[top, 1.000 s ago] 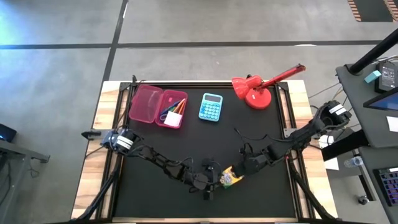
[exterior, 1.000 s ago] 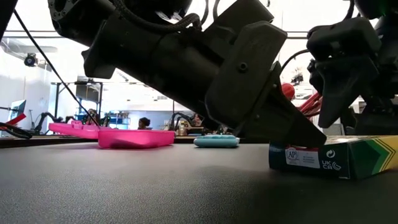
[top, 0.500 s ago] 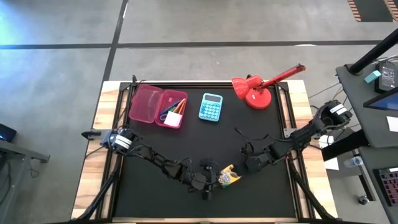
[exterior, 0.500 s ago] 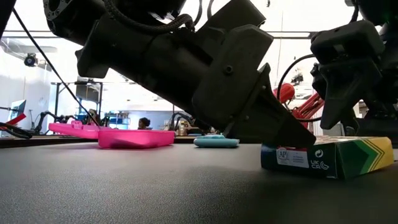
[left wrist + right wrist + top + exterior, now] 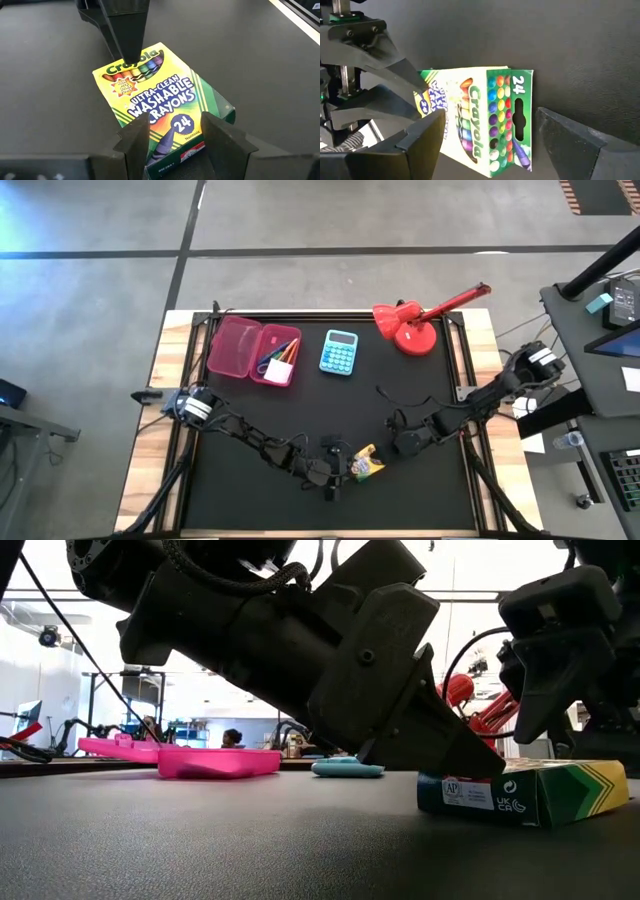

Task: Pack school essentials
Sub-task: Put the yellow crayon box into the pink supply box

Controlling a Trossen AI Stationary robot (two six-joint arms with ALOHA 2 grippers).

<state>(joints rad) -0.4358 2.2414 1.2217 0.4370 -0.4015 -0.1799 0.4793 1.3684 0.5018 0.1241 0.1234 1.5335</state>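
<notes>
The yellow-green crayon box (image 5: 367, 464) lies flat near the table's near edge, between both grippers. My left gripper (image 5: 172, 131) reaches in from the table's left and is shut on the box's near end. My right gripper (image 5: 490, 112) is open and hovers over the box's far end, one finger on each side; in the low view its fingertip (image 5: 525, 732) stands clear above the box (image 5: 530, 790). The open pink pencil case (image 5: 252, 350) holds orange pencils and other small stationery (image 5: 279, 356). My left gripper pinches the crayon box between its two fingers, on the long sides near the bottom end marked 24 (image 5: 172, 145). The fingers (image 5: 136, 142) come in low and slanting from the table's left, along the box. The box lies flat on the table.
The light-blue calculator (image 5: 339, 352) lies at the far middle of the black mat and the red desk lamp (image 5: 410, 326) stands to its right. The bare mat (image 5: 300, 410) lies between these and the grippers. Wooden table edges frame the mat.
My left gripper has drawn back a little toward the table's left, and the crayon box has slid the same way along the table with it, staying flat. My right gripper has kept almost still above the box.
</notes>
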